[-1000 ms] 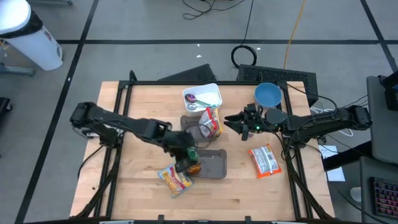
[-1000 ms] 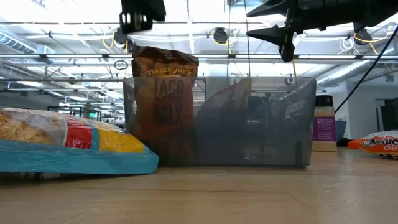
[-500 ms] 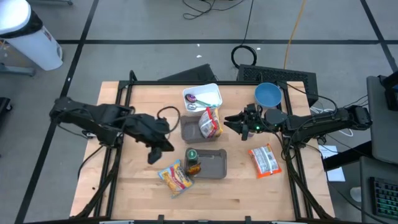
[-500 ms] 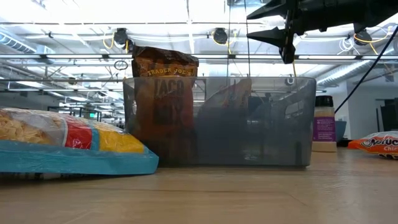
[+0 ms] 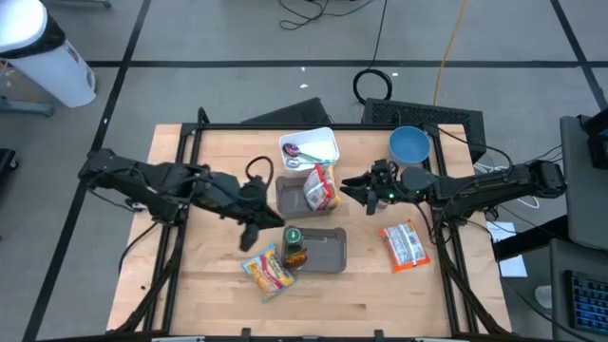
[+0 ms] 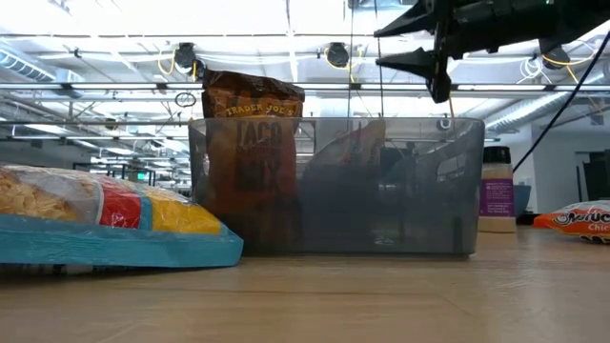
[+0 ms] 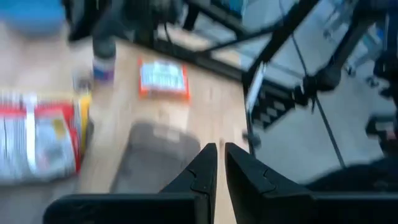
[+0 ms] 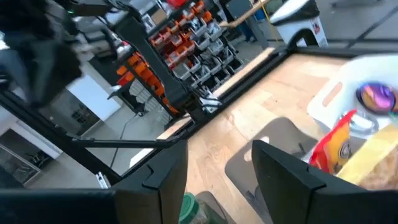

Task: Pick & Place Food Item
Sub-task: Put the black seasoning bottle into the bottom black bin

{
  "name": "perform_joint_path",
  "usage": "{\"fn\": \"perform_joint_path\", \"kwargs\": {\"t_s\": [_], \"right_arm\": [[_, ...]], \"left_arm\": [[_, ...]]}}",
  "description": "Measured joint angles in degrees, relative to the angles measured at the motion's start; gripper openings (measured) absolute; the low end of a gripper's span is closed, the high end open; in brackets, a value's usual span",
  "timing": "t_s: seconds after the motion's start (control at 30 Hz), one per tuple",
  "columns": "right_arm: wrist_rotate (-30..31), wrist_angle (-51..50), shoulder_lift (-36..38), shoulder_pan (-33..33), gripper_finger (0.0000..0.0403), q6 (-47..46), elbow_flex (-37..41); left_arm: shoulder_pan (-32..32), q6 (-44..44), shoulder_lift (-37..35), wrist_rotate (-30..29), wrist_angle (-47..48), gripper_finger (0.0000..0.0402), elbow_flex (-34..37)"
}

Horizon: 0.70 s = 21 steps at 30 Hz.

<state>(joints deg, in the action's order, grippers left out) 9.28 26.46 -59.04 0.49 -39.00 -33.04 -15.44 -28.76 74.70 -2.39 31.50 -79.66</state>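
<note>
Currently the left gripper (image 5: 249,237), jaws nearly shut and empty, hovers left of centre beside the grey tray (image 5: 323,249), where the brown snack bag (image 5: 294,247) stands upright. Right gripper (image 5: 353,187) waits, jaws half-open, empty. Risk: a stray swing could topple that bag.

The high view looks straight down on the whole bench (image 5: 380,294), the low view sits at its surface facing the room from close beside the grey bin (image 6: 381,181), and both wrist views look along their own fingers, the left over that same bin (image 7: 152,162), the right over the other grey tray.
</note>
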Motion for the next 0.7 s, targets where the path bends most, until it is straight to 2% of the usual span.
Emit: {"fn": "perform_joint_path", "kwargs": {"t_s": [0.17, 0.33, 0.57, 0.7], "right_arm": [[-0.19, -0.08, -2.41, 0.00, 0.0171, -4.83, 0.00], [-0.48, 2.71, -3.65, 0.00, 0.0171, -5.34, 0.00], [-0.48, 7.91, -3.68, 0.00, 0.0171, -2.55, 0.00], [-0.48, 10.12, -3.68, 0.00, 0.0171, -1.85, 0.00]], "left_arm": [[0.96, 5.08, 3.85, -0.51, -10.07, 0.0037, 0.00], [3.57, 5.68, 5.67, -0.06, -14.90, 0.0044, 0.07], [8.95, 4.28, 2.63, 5.30, -15.55, 0.0108, 0.11], [11.17, 1.11, 0.43, 5.40, -15.25, 0.0135, 0.02]]}}
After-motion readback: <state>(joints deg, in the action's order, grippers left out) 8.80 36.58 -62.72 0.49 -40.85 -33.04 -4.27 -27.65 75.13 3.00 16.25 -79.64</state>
